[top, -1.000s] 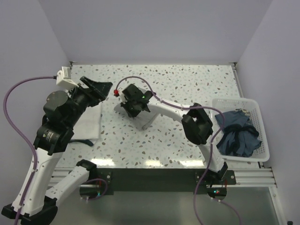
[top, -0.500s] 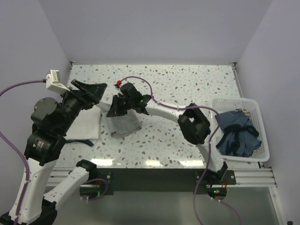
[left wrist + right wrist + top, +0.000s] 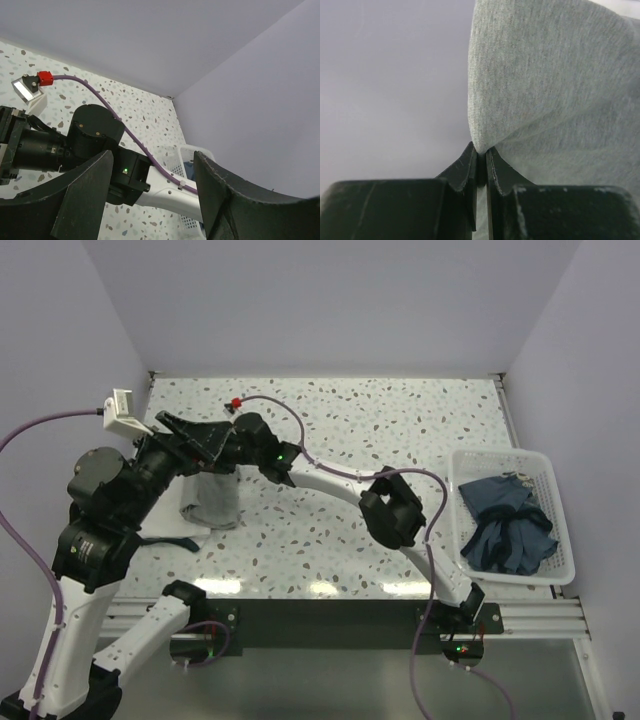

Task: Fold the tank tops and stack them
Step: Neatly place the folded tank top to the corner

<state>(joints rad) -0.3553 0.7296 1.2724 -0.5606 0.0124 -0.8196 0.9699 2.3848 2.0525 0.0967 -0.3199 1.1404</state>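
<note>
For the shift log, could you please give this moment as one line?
right tool shut on grey tank top, hanging | left tool open, empty | basket holds dark clothes

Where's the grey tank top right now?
In the top view the grey tank top hangs over the left side of the table, pinched by the right gripper, beside the left gripper.

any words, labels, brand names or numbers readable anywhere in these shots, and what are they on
None: no text can be read in any view.
grey tank top: plain knit, no print or tag showing.
white basket: plain lattice, no label.
right arm: a small green light, no lettering legible.
</note>
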